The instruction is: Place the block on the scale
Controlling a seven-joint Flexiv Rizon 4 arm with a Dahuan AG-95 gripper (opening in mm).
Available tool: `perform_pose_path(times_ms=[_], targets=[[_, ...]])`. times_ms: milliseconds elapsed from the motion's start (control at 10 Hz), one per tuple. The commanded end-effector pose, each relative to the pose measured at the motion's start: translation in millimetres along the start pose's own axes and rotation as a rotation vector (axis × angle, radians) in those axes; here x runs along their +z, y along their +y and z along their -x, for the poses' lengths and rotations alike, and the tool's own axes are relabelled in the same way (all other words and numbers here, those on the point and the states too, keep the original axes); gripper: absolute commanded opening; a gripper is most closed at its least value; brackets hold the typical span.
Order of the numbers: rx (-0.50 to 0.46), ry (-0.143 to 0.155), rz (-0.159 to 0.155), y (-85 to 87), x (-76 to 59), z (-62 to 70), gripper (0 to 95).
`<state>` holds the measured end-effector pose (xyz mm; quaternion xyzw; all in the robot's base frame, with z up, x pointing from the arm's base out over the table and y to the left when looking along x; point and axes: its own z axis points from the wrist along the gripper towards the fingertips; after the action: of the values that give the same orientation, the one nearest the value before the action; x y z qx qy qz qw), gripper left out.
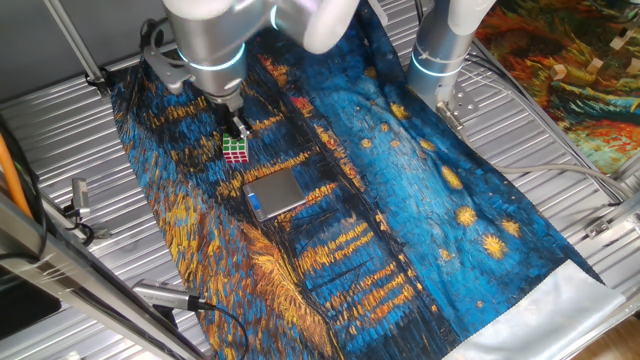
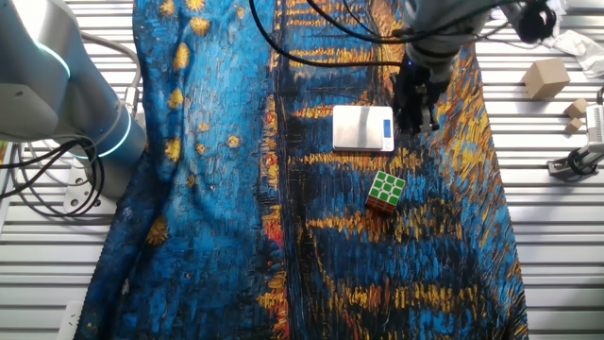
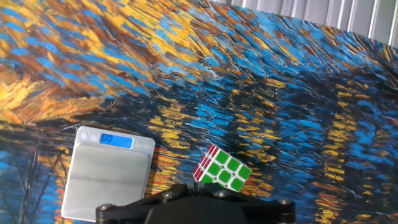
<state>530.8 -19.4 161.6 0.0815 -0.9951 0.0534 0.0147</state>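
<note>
The block [image 2: 385, 191], a small cube with a green top face and red and white side stickers, lies on the blue and orange painted cloth, apart from the scale. It also shows in both fixed views [image 1: 235, 150] and in the hand view [image 3: 222, 168]. The scale [image 2: 362, 127] lies flat with nothing on its silver platform; its blue display strip is lit [image 3: 117, 140]. It also shows in both fixed views and in the hand view. My gripper [image 2: 417, 121] hangs above the cloth beside the scale's display edge, its fingers [image 3: 195, 184] pressed together and empty, short of the block.
A second arm's base [image 1: 440, 50] stands at the cloth's far side [image 2: 66, 94]. Wooden blocks [image 2: 547, 76] and a metal clamp [image 2: 574, 161] lie on the slatted metal table beside the cloth. Cables [image 2: 321, 38] hang in the air above the cloth.
</note>
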Motion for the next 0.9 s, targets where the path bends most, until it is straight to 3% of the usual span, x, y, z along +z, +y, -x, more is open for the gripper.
perform_pose_path(times_ms=[100,400,700,900], targets=[[0.061,-0.023,0.205,-8.0,4.5,-2.4,0.0],[0.067,-0.028,0.206,-4.3,15.9,-1.0,0.0],[0.068,-0.027,0.208,-3.9,16.2,-1.4,0.0],[0.051,-0.034,0.221,-9.5,8.4,-6.8,0.0]])
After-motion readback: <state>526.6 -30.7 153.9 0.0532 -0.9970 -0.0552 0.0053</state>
